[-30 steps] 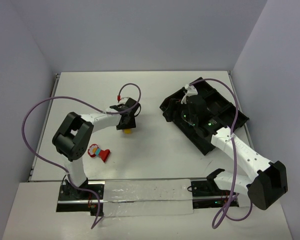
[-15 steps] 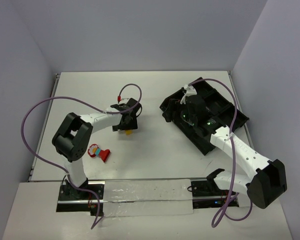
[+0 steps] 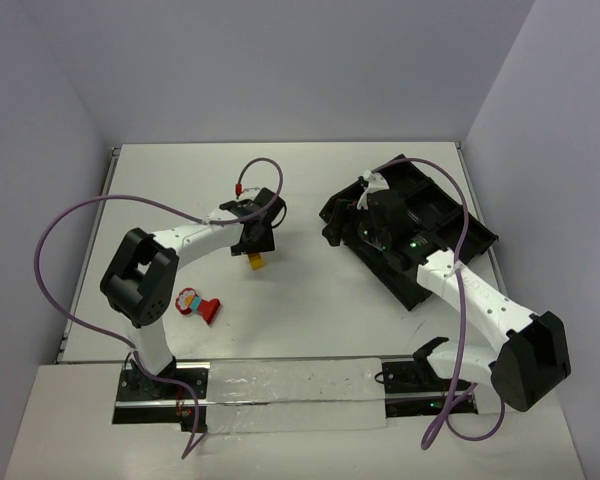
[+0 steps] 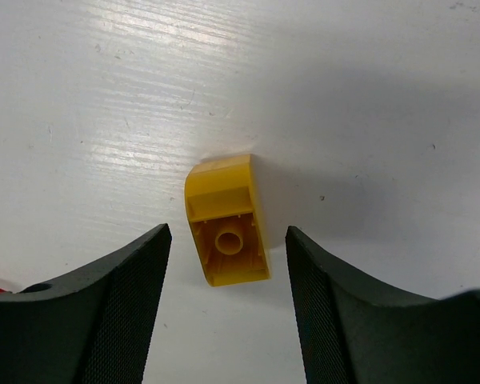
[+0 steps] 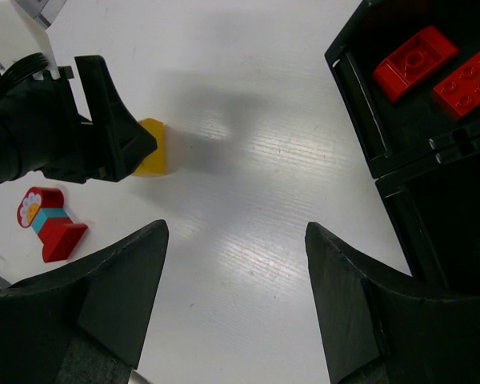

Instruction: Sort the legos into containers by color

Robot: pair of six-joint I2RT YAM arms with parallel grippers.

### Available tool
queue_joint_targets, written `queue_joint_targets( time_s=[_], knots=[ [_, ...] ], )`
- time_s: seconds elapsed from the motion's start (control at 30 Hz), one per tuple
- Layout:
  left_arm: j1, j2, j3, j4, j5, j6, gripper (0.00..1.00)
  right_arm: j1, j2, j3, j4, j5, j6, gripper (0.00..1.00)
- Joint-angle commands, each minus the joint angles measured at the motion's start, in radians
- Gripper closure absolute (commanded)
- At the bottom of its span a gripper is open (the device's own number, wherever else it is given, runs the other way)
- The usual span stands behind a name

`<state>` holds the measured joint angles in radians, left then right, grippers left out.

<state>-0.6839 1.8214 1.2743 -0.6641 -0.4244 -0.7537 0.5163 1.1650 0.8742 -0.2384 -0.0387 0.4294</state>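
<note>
A yellow lego [image 4: 226,220] lies on its side on the white table, hollow underside towards the left wrist camera. My left gripper [image 4: 228,234] hangs open just over it, one fingertip [image 4: 156,244] on each side and neither touching. From above, that gripper [image 3: 257,248] sits right behind the brick [image 3: 256,263]. My right gripper [image 5: 236,240] is open and empty above bare table beside the black tray [image 5: 360,104]. Two red legos [image 5: 416,54] lie in one of the containers. A red and cyan clump [image 3: 197,305] rests near the left arm.
The black divided tray [image 3: 475,232] lies at an angle on the right side, with the right arm [image 3: 460,290] reaching over it. Purple cables loop above both arms. Grey walls close in the table at the back and on both sides.
The left gripper has opened and drawn back a little from the yellow lego, which now lies free on the table. The right gripper has shifted slightly left.
</note>
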Motion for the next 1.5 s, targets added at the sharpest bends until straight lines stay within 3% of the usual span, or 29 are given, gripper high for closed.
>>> queue_joint_targets(
  time_s=[0.0,1.0,1.23,1.33,1.37,1.47],
  knots=[
    [-0.006,0.0,0.033,-0.015,-0.016,-0.01,0.33,-0.006,-0.002,0.017,0.022,-0.001,-0.001,0.23],
    [-0.006,0.038,0.028,0.003,0.01,0.001,0.51,-0.004,0.012,0.032,0.021,-0.004,-0.001,0.23],
    [-0.006,0.019,0.036,-0.012,-0.003,0.001,0.73,-0.005,0.007,0.032,0.021,-0.001,-0.001,0.23],
    [-0.006,-0.012,0.062,-0.031,-0.001,0.019,0.95,-0.005,0.006,0.032,0.021,-0.003,-0.001,0.23],
    [0.0,-0.032,0.075,-0.035,0.022,0.034,1.0,-0.005,0.007,0.032,0.021,-0.005,0.0,0.23],
    [0.055,-0.107,0.069,0.022,0.205,0.108,1.0,-0.004,0.003,0.034,0.021,-0.018,-0.001,0.23]
  ],
)
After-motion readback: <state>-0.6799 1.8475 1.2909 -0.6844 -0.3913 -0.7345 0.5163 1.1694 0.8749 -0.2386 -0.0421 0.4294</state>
